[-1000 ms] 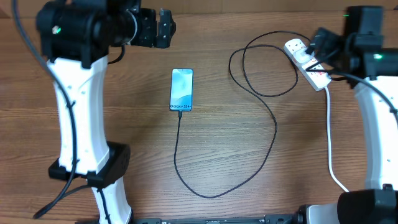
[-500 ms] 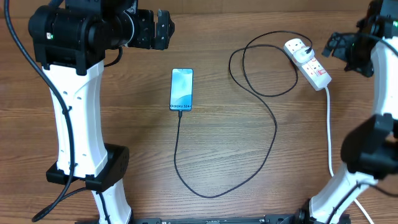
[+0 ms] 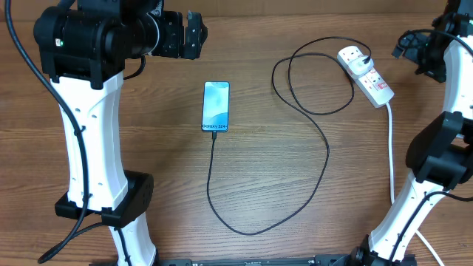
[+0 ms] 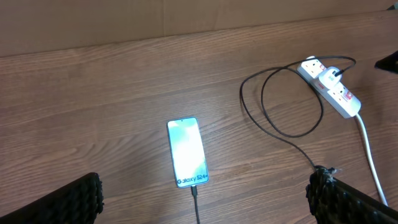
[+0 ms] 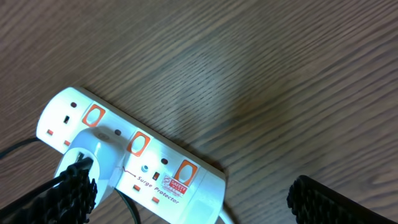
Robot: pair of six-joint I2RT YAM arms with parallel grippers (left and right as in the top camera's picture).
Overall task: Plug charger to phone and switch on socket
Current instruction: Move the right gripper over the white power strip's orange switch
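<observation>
The phone (image 3: 216, 105) lies flat at the table's middle with its blue screen up, and shows in the left wrist view (image 4: 187, 152). The charger (image 3: 326, 151), a thin black cable, runs from the phone's lower edge in a wide loop to a white plug on the socket (image 3: 367, 75). The connector tip (image 4: 194, 187) sits at the phone's port. My left gripper (image 3: 194, 34) is open and empty, above and left of the phone. My right gripper (image 3: 411, 50) is open and empty, just right of the socket (image 5: 134, 155).
The socket's thick white lead (image 3: 391, 151) runs down the right side to the front edge. The black cable makes a coil (image 3: 314, 74) left of the socket. The two arm bases stand at the front left and front right.
My right gripper has come down and drawn back to the right. The left arm, phone and cable have not moved.
</observation>
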